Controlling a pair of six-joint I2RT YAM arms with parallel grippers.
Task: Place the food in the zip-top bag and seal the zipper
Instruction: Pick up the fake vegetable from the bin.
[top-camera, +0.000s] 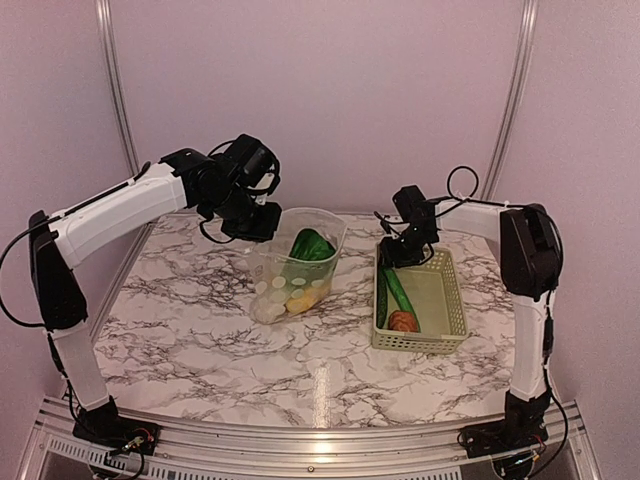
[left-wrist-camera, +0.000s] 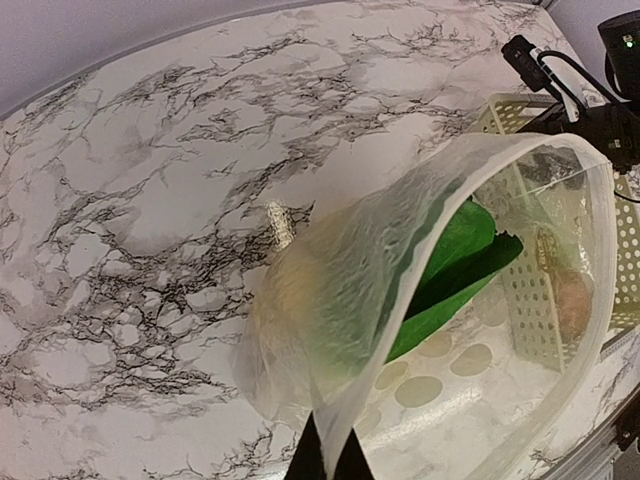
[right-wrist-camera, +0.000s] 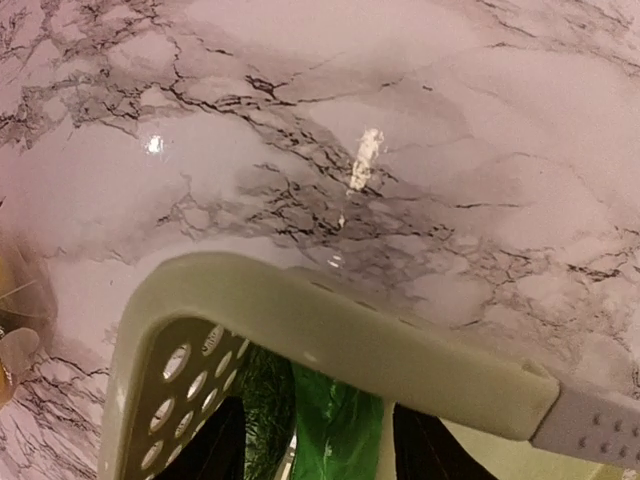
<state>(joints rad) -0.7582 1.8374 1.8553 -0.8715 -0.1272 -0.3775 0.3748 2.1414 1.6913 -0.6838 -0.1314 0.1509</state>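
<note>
While the left gripper (left-wrist-camera: 328, 462) is clamped on the rim of the zip-top bag (top-camera: 290, 270), we see the bag's bottom resting on the marble table (top-camera: 180, 330) and its mouth held up and wide open. The zipper (left-wrist-camera: 598, 262) is unsealed, with the two sides of the strip well apart.

Inside the bag:
- bok choy (top-camera: 312, 245) leaning near the far wall
- yellow pieces (top-camera: 305, 297) down at the bottom
- white dots on the plastic showing on the near wall

The basket (top-camera: 440, 300), pale green and slotted, sits just right of the bag. The two don't touch.

In the basket:
- cucumber (top-camera: 396, 290) lying along the left wall
- orange-brown piece (top-camera: 403, 321) at the near left corner, touching or just beside the cucumber's near end

The right gripper (top-camera: 404, 252) is low over the basket's far left corner. In its wrist view the fingers (right-wrist-camera: 215, 450) stand on either side of green produce just inside the basket rim. We can't tell whether they are squeezing it or only straddling it.
</note>
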